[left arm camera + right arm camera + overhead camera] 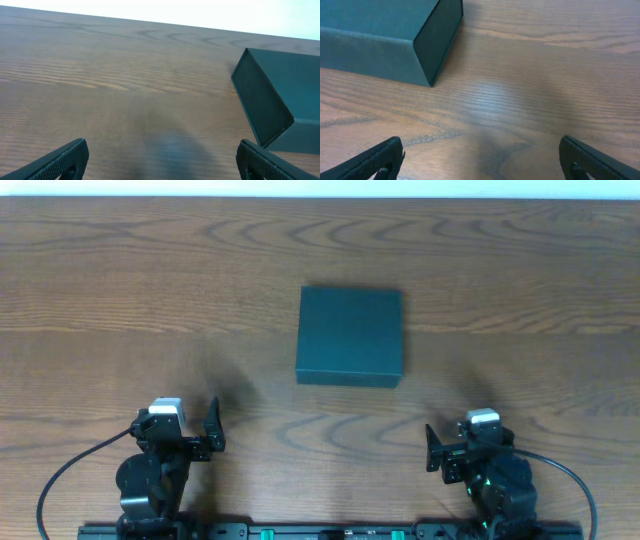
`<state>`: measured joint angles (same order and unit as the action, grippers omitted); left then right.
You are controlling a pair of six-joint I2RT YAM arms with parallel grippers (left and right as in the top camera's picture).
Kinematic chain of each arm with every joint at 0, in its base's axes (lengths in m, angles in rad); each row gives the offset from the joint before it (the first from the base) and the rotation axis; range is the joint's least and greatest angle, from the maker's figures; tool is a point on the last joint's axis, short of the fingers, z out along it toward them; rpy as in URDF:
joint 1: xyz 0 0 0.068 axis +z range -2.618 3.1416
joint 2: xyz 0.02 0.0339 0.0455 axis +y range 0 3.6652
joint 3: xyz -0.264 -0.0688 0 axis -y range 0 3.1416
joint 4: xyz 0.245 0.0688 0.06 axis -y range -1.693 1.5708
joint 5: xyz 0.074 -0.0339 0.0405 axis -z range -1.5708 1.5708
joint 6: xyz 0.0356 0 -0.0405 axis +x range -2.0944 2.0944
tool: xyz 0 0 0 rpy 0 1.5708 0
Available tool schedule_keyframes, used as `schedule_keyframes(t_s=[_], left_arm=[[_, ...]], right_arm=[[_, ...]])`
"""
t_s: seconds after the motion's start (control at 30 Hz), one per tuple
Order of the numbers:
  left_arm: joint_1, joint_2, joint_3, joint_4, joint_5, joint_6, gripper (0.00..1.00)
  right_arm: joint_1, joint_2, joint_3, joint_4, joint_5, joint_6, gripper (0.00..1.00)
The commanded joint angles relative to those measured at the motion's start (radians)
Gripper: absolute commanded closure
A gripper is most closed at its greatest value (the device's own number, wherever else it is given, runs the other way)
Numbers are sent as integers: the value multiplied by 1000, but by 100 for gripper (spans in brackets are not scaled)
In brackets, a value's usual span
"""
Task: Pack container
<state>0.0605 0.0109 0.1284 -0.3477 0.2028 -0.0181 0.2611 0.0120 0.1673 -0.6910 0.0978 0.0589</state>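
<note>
The container (350, 336) is a dark teal square box with its lid shut, lying flat in the middle of the wooden table. It shows at the right edge of the left wrist view (280, 95) and at the upper left of the right wrist view (385, 35). My left gripper (205, 430) is open and empty near the front left, well short of the box; its fingers frame bare wood in the left wrist view (162, 162). My right gripper (440, 450) is open and empty near the front right, with bare wood between its fingers in the right wrist view (480, 160). No snack packets show.
The wooden table (120, 290) fills the view, with a pale strip along its far edge. The arm bases and black cables sit along the front edge (320, 530).
</note>
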Motion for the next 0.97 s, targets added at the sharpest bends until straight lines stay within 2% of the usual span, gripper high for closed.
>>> schedule_keyframes(t_s=[0.0, 0.93], left_arm=[[-5, -5, -23, -3, 4, 19, 4], [-5, -5, -23, -3, 4, 19, 5]], right_arm=[[-5, -6, -7, 0, -1, -8, 1], [-5, -6, -7, 0, -1, -8, 1]])
